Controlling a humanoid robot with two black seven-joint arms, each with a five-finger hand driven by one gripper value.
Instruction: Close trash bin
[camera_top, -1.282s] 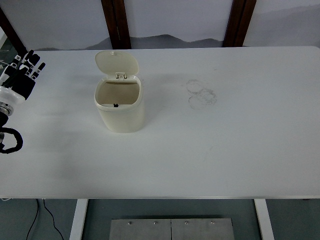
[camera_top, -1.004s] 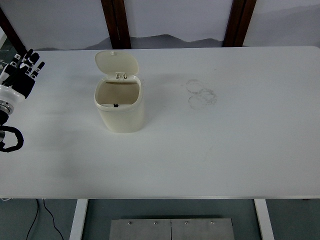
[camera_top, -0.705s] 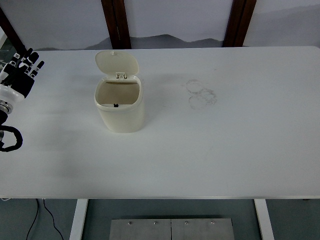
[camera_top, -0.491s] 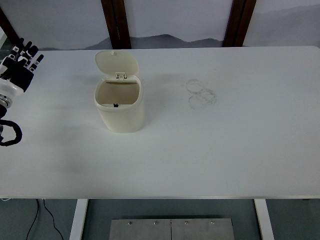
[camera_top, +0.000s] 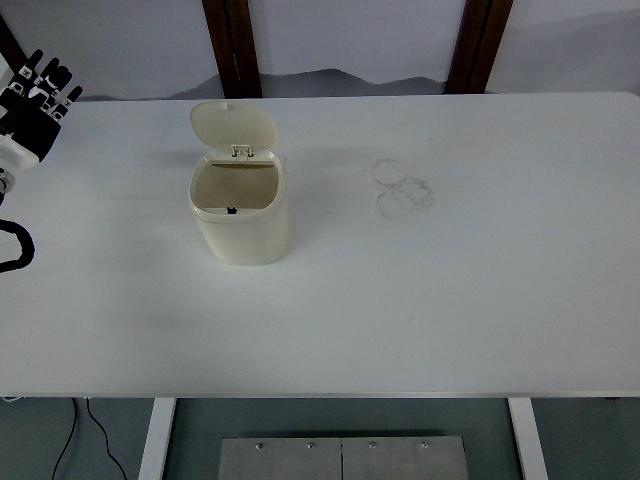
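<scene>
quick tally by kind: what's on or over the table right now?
Cream trash bin, lid open: 1
Robot hand, left hand at the far left edge: 1
Ring-shaped marks on the table: 1 cluster
Total: 3

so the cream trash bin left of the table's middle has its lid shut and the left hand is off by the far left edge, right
Not quite. The head view shows the trash bin with its lid standing open, hinged up at the back. The left hand is indeed at the far left edge, apart from it.
</scene>
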